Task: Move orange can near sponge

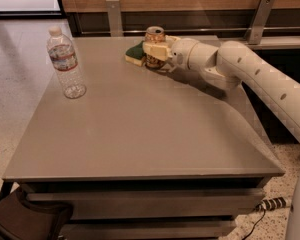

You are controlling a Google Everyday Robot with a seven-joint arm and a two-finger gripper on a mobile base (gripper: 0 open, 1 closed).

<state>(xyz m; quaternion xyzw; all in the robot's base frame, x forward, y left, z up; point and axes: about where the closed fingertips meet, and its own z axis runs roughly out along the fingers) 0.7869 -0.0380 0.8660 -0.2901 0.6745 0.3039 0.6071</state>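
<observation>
Orange can (154, 34) (upright) within end effector (155, 50), beside sponge (135, 54)

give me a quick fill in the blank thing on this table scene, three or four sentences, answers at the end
The gripper, at the far side of the table, is ____ on the orange can.
In the picture the sponge lies just ____ of the orange can.
The water bottle stands ____ near the table's left edge.
The sponge's top is dark ____.
Missing words: shut, left, upright, green.
</observation>
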